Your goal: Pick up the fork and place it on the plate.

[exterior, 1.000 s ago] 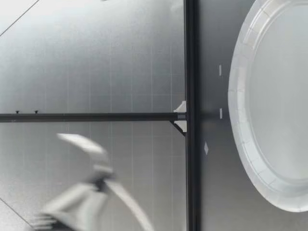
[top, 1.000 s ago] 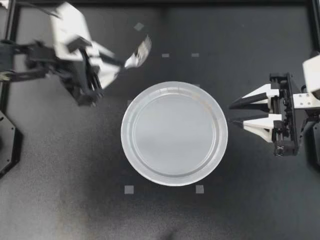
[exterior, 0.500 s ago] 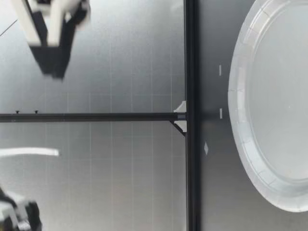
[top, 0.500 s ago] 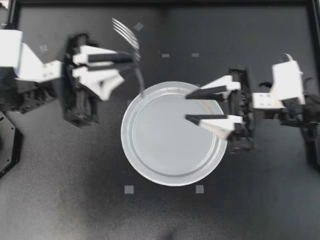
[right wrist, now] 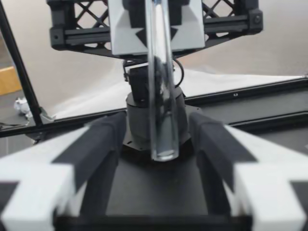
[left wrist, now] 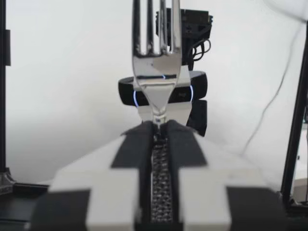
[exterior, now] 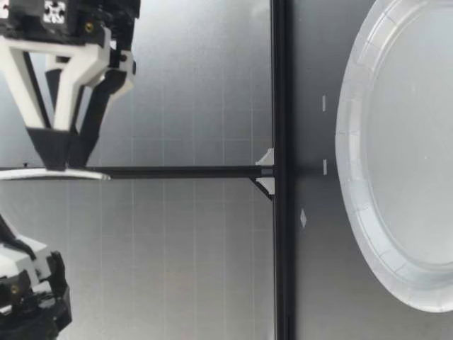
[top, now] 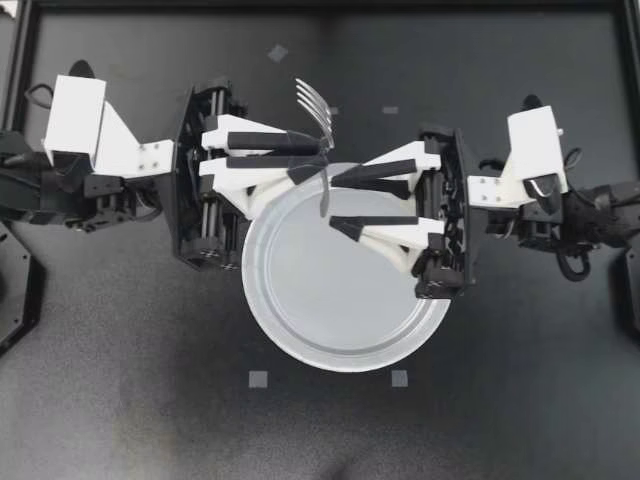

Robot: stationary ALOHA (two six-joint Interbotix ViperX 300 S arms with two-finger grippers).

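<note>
The left pincer (top: 322, 156) is closed firmly on the fork (top: 314, 100) near its neck. The fork is held crosswise, so the tines stand out on one side and the handle reaches over the edge of the plate (top: 290, 352) on the other. In the left wrist view the two pads (left wrist: 134, 149) are seen pressed on the thin metal from both sides. The right pincer (top: 333, 204) is wide open and nothing is held by it. The free end of the handle is found in the gap at its fingers (right wrist: 96, 144), and neither of them seems to be touched. In the low view the fork is seen well above the surface (top: 120, 400), so it is not yet placed. The step in hand is judged to be a handover from left to right. To do it well, the right pincer should be brought a little further along the handle, and the handle centred and gripped squarely before the left grip is loosened. If both are open together, the fork can fall from height and bounce off the plate. A hold on the very end should be avoided, because the tined end may swing down. The fork should then be lowered near the middle of the plate, laid flat, and only then released.
</note>
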